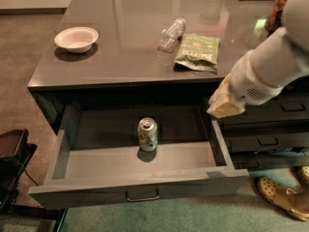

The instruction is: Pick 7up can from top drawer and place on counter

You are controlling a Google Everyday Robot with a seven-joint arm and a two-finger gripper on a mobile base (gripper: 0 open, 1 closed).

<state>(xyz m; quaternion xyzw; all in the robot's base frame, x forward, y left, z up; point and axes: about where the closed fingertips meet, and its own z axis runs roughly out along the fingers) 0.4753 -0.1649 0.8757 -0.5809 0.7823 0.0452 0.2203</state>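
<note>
The 7up can (147,134) stands upright in the middle of the open top drawer (87,164), silver with greenish and reddish marks. The drawer is pulled out far, and its front panel carries a small metal bar handle (142,196). The dark glossy counter (120,52) lies above and behind it. My arm reaches in from the right. The gripper (224,103), its cream-coloured end showing, hangs over the drawer's right wall just below the counter's front edge, to the right of the can and well apart from it.
On the counter lie a white bowl (76,38) at the left, a clear plastic bottle (172,33) and a green snack bag (198,50) near the middle. Narrower dark drawers (270,129) sit at the right. A shoe (282,197) is on the floor, and black gear (12,161) stands at the left.
</note>
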